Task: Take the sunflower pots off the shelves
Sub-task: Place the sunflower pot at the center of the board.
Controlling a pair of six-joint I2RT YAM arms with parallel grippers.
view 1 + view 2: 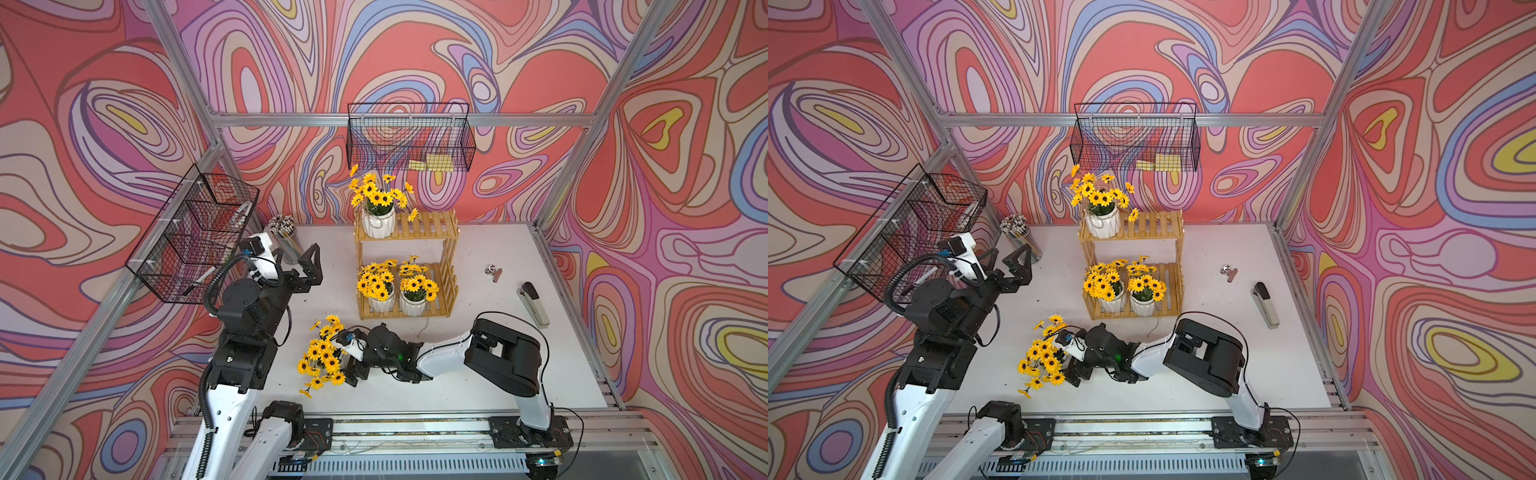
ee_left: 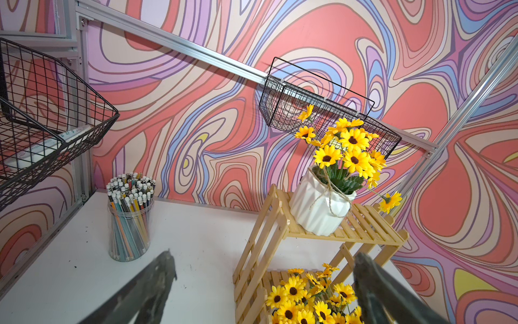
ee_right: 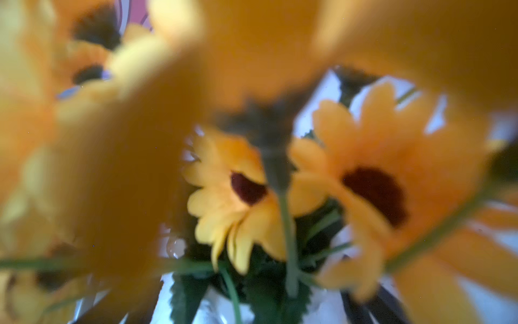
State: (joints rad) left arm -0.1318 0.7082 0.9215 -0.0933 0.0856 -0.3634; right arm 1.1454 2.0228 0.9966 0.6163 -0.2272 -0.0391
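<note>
One sunflower pot (image 1: 322,361) sits on the table (image 1: 498,357), just in front of the shelves (image 1: 430,232). Your right gripper (image 1: 354,371) is at it, but you cannot tell if it grips. Your left gripper (image 1: 313,266) waits beside the shelves, wide open and empty, ready to fit round the top pot (image 1: 377,226). Two pots (image 1: 381,302) share the bottom shelf

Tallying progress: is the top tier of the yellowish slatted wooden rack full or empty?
Partly full: one white ribbed pot of yellow sunflowers stands upright at one end; the remaining slats are bare.
</note>
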